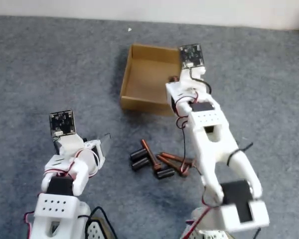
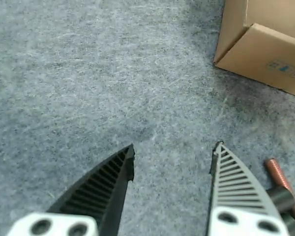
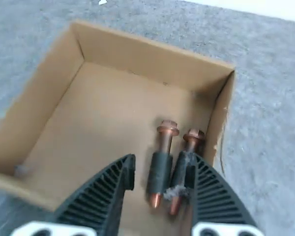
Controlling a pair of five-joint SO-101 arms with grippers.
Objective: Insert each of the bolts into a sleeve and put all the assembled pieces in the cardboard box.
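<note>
**Two pieces boxed, loose parts beside the left jaws**

Right gripper (image 3: pixel 162 160) hangs released over the box (image 3: pixel 152 49). Two sleeved bolts (image 3: pixel 162 172) lie under its gap, lengthwise with the jaws. Left gripper (image 2: pixel 175 147) gapes over fuzzy carpet (image 2: pixel 88 73). A smooth copper bolt (image 2: pixel 278 172) and matte black sleeve (image 2: pixel 281 199) lie just outside its white jaw, so this arm looks nearer.

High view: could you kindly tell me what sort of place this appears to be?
Probably a robotics lab or workshop bench: a grey carpet-like surface with a white left arm, a white right arm, a brown cardboard box, and loose copper-coloured bolts with black cylindrical sleeves.
</note>
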